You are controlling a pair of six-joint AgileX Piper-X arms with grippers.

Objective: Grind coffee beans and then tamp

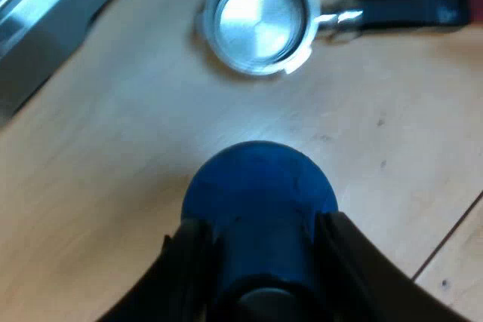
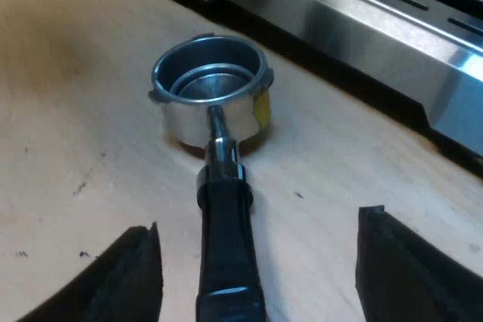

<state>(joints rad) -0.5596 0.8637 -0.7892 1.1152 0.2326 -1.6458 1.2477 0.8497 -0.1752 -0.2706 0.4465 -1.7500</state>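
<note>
The metal holder point(image 1: 259, 20) lies loose on the wooden table, its basket empty and shiny, its dark handle point(image 1: 407, 10) ending in red. My left gripper point(image 1: 260, 250) is shut on the blue tamper point(image 1: 260, 194), held a short way from the holder's basket. In the right wrist view the holder point(image 2: 211, 92) sits near the espresso machine's base, its handle point(image 2: 226, 246) running back between the fingers of my right gripper point(image 2: 256, 269). That gripper is open, with its fingers point(image 2: 136, 269) wide on either side of the handle and not touching it.
The espresso machine's steel base and drip tray point(image 2: 362, 13) stand close behind the holder. Its metal edge point(image 1: 45, 13) also runs along the table beyond the tamper. The wooden table point(image 1: 136, 133) has a seam near the tamper.
</note>
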